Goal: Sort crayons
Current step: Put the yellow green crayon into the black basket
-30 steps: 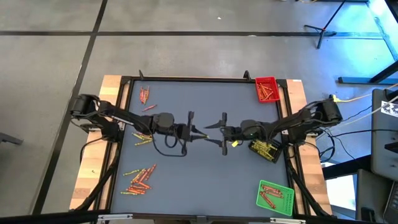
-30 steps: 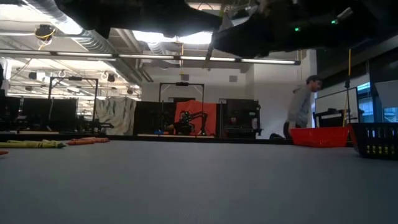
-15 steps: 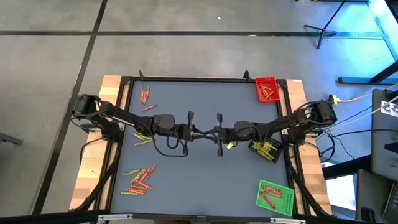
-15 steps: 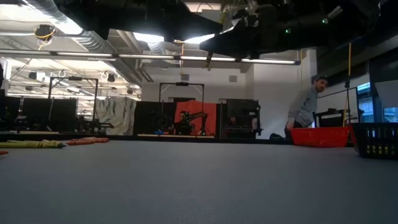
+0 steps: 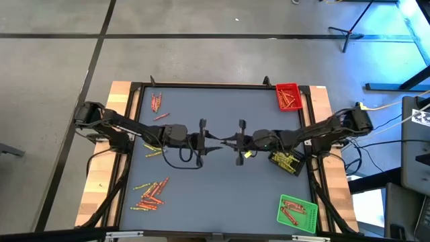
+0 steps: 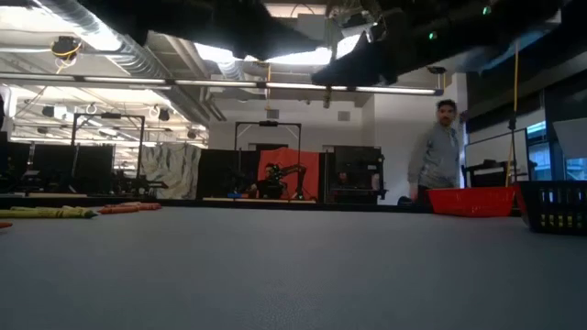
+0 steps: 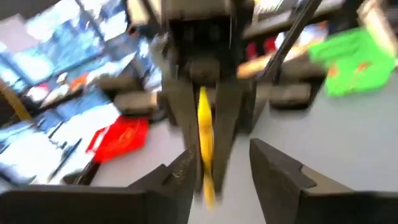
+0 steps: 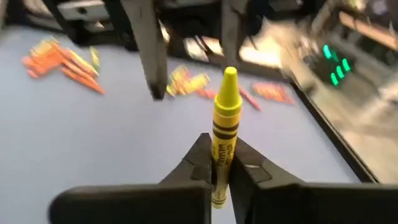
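A yellow crayon (image 8: 225, 118) is held in mid-air over the table's middle by my right gripper (image 8: 221, 171), which is shut on it. Its pointed tip (image 8: 230, 74) faces my left gripper (image 7: 227, 180). My left gripper is open and stands tip to tip with my right gripper (image 5: 228, 141) in the high view. The crayon's (image 7: 205, 143) free end reaches between the left fingers. Loose crayons lie in piles at the near left (image 5: 151, 193), at the far left (image 5: 156, 102) and under the left arm (image 5: 154, 149). My right gripper pinches the yellow crayon's wrapped shaft (image 8: 219, 163) between its two fingers, toward the blunt end. The fingers come nearly level from the table's right and lie along the crayon. The crayon is lifted clear, its tip sticking out ahead. My left gripper: the crayon's end lies close to one finger (image 7: 183, 171); whether they touch I cannot tell.
On the right side of the table stand a red tray (image 5: 287, 96) at the far corner, a black tray (image 5: 287, 161) with yellow crayons, and a green tray (image 5: 296, 213) at the near corner. A person (image 6: 438, 156) stands beyond the table.
My right gripper has moved in toward my left gripper and shut on the yellow crayon, then drawn back slightly toward the table's right. My left gripper has opened and let the crayon go. The person behind the table has straightened up.
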`<state>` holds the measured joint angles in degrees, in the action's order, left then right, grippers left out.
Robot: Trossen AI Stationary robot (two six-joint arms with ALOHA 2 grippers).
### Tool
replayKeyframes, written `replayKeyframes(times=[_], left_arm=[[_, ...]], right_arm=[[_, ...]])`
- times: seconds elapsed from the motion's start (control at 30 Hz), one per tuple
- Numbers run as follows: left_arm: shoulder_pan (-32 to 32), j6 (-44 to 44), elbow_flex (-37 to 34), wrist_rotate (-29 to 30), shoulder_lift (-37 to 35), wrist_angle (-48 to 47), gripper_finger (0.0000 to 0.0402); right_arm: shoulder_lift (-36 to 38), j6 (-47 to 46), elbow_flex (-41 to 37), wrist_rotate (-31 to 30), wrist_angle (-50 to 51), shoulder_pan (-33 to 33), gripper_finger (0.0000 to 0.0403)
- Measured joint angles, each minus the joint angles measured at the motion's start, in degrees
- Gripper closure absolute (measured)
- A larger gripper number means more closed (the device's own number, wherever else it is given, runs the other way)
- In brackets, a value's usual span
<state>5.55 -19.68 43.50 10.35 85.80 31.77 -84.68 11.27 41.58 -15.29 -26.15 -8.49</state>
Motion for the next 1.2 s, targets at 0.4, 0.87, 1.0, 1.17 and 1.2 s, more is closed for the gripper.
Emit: replayKeyframes(times=[0.4, 0.87, 1.0, 1.17, 1.2], left_arm=[[0.27, 0.02, -0.04, 7.99, -4.06, -10.39, 0.0266], [0.27, 0.03, -0.04, 8.03, -4.06, -10.38, 0.0266], [0.27, 0.02, -0.04, 8.04, -4.06, -10.38, 0.0266], [0.27, 0.02, -0.04, 8.04, -4.06, -10.38, 0.0266], [0.27, 0.02, -0.04, 8.04, -4.06, -10.38, 0.0266]], right_arm=[[12.12, -22.79, 14.76, -10.5, 60.44, -2.19, 0.0389], [14.36, -47.12, 11.85, -10.05, 90.93, 0.35, 0.0385], [14.36, -51.24, 7.2, -1.83, 90.21, 1.03, 0.0372], [14.36, -56.19, 2.22, 5.79, 90.18, 0.96, 0.038], [14.34, -56.29, 1.46, 7.5, 89.34, 0.96, 0.0382]])
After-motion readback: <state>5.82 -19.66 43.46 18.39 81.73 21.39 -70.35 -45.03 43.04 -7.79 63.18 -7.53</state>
